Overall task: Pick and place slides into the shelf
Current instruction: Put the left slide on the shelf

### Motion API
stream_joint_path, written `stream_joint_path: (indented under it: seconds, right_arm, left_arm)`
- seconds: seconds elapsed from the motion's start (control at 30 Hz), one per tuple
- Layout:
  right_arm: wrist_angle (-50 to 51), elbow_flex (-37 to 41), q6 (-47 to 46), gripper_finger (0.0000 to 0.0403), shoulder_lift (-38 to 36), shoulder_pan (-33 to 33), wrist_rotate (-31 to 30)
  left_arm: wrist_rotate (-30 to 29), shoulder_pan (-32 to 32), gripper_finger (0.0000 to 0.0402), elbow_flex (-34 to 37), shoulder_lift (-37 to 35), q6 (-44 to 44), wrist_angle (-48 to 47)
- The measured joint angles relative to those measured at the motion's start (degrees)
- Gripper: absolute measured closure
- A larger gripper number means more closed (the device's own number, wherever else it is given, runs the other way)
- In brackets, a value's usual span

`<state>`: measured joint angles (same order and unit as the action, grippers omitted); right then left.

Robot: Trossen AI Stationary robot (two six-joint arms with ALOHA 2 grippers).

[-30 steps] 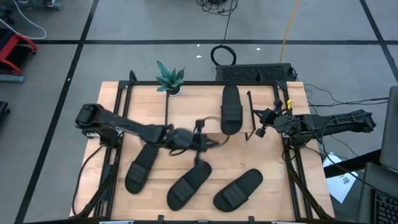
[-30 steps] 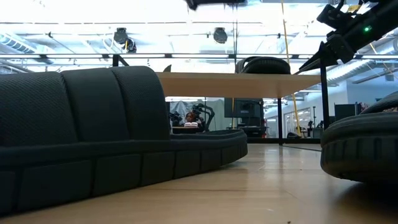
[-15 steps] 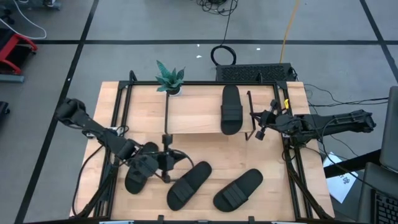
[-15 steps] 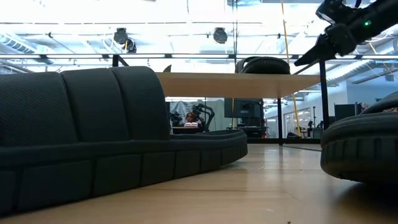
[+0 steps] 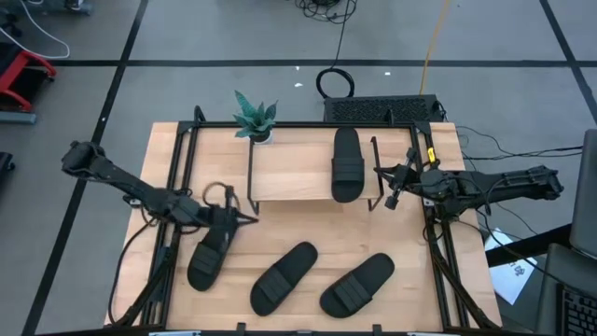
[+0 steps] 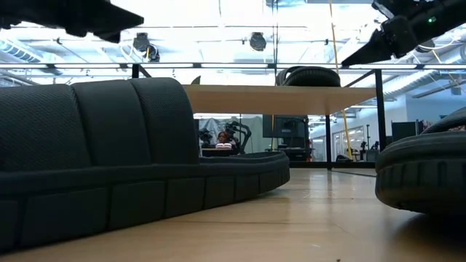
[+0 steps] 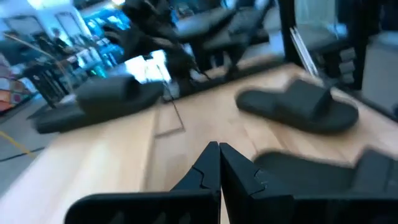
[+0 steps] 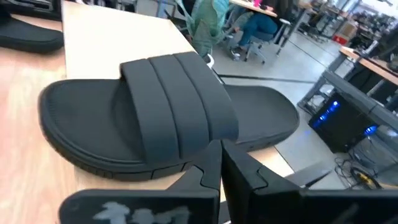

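Four black slides show in the high view. One slide [image 5: 347, 163] lies sole-down on the shelf's light top board [image 5: 289, 173], and it fills the right wrist view [image 8: 161, 112]. Three lie on the table: left [image 5: 209, 255], middle [image 5: 284, 277], right [image 5: 357, 284]. My left gripper [image 5: 252, 220] is shut and hovers above the table just beyond the left slide's far end, pointing right; its shut fingertips show in its own wrist view [image 7: 219, 154]. My right gripper [image 5: 386, 194] is shut and hangs in the air off the shelf's right end, pointing at the shelved slide [image 6: 309, 75].
A small potted plant [image 5: 254, 119] stands at the shelf's far left corner. A black keyboard-like slab [image 5: 382, 108] and cables lie beyond the table's far edge. Black frame rails [image 5: 173, 187] run along the table's left and right sides. Bare wood lies under the shelf and near the front edge.
My left arm has drawn back from the middle of the table, in front of the shelf, toward the left edge. Its gripper swung over the left slide and now points right above that slide's far end. The slides have stayed where they were.
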<state>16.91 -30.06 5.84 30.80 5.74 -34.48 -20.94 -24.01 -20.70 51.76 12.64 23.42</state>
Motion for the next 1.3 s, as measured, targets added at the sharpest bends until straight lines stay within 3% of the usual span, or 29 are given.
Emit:
stream_joint_path:
  seconds: [0.13, 0.33, 0.53, 0.67, 0.83, 1.03, 1.3]
  right_arm:
    - [-0.4, 0.0, 1.58, 0.0403, -0.45, 0.0, 1.73]
    - [0.04, 0.0, 1.69, 0.0403, -0.28, 0.0, 1.78]
    - [1.79, 0.0, 0.93, 0.0403, -0.25, 0.0, 1.78]
    - [1.79, 0.0, 0.9, 0.0403, -0.25, 0.0, 1.8]
    - [1.83, 0.0, -0.79, 0.0403, -0.24, 0.0, 1.84]
    - [1.83, 0.0, -1.04, 0.0403, -0.23, -0.01, 7.05]
    - [1.82, 0.0, -1.72, 0.0403, -0.23, 0.0, 11.13]
  left_arm:
    - [-6.07, -0.01, 0.0401, -0.59, -7.47, -6.03, -5.47]
    - [-8.08, 0.0, 0.0401, -13.87, -11.34, -21.49, -41.97]
    - [1.09, -0.02, 0.0393, -25.03, -9.32, -35.52, -65.55]
    - [5.43, -0.02, 0.0366, -25.73, -8.46, -43.7, -71.16]
    - [12.54, -0.14, 0.0302, -22.09, -6.66, -55.44, -75.66]
    - [23.53, -1.01, 0.0196, -17.49, -4.64, -61.53, -75.61]
    - [30.38, -3.6, 0.0069, -13.7, -4.45, -67.31, -66.09]
